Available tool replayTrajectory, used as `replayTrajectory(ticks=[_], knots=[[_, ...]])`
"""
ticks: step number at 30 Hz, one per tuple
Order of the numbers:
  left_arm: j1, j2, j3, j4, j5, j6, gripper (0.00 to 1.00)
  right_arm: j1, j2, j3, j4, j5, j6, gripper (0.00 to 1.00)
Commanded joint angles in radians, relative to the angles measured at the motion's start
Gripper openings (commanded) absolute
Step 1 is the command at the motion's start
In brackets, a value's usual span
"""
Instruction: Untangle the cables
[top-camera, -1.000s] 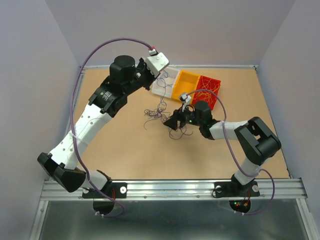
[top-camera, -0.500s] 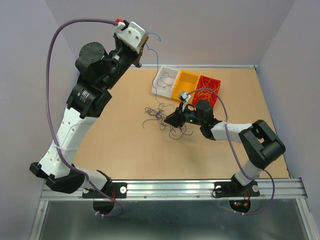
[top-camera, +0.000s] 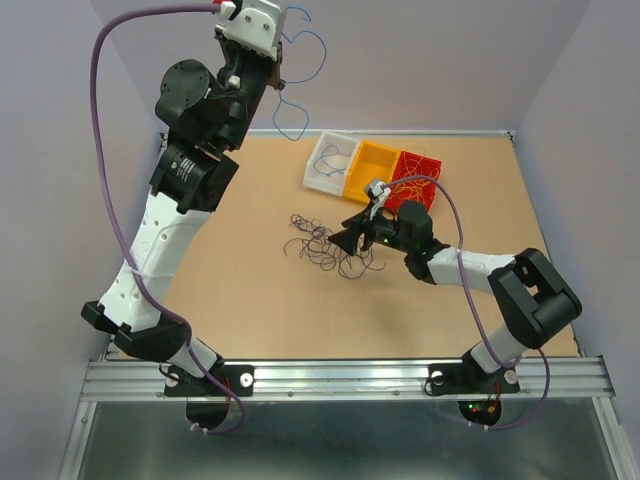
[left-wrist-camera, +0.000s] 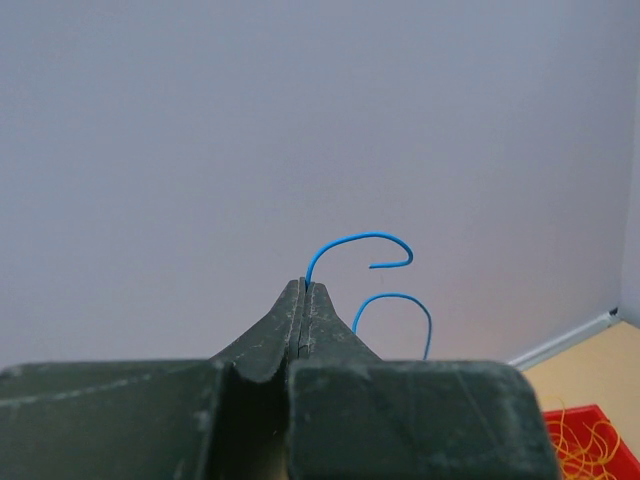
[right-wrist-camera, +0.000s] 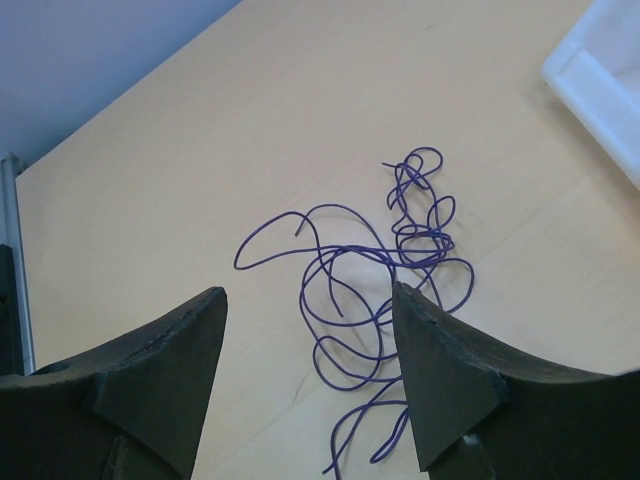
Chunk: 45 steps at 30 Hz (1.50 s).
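- Left hand (left-wrist-camera: 304, 289) just shot up toward 12 o'clock, pinched tight on one blue wire (left-wrist-camera: 360, 236), which now dangles clear of the pile.
- Right hand (right-wrist-camera: 308, 296) hangs spread wide over the purple tangle (right-wrist-camera: 420, 238), middle of the bench (top-camera: 240, 290).
- One strand out, plenty left.

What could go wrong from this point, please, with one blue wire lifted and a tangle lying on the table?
1. The left hand is shut on the blue wire only at its very tips; the wire could slip and drop, perhaps back onto the purple tangle.
2. The right hand hangs open over that tangle; closing there might catch several loops and drag the whole clump along.
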Motion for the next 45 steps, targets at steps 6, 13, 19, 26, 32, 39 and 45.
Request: replayTrajectory(ticks=[6, 13, 19, 26, 32, 39, 45], knots=[[-0.004, 0.137, 0.144, 0.183, -0.062, 0.071, 0.00, 0.004, -0.035, -0.035, 0.061, 0.121, 0.010, 0.72], [-0.004, 0.327, 0.202, 0.252, -0.170, 0.189, 0.00, 0.004, -0.139, -0.112, 0.091, 0.354, 0.068, 0.72], [0.006, 0.444, 0.181, 0.359, -0.204, 0.259, 0.00, 0.002, -0.272, -0.200, 0.091, 0.592, 0.122, 0.70], [0.039, 0.557, 0.176, 0.405, -0.202, 0.275, 0.00, 0.002, -0.426, -0.293, 0.088, 0.770, 0.168, 0.69], [0.067, 0.623, 0.106, 0.404, -0.187, 0.253, 0.00, 0.004, -0.565, -0.367, 0.083, 0.823, 0.161, 0.68], [0.067, 0.652, 0.032, 0.407, -0.198, 0.227, 0.00, 0.004, -0.622, -0.381, 0.051, 0.819, 0.159, 0.68], [0.072, 0.677, 0.040, 0.405, -0.210, 0.216, 0.00, 0.002, -0.627, -0.379, 0.045, 0.807, 0.161, 0.68]])
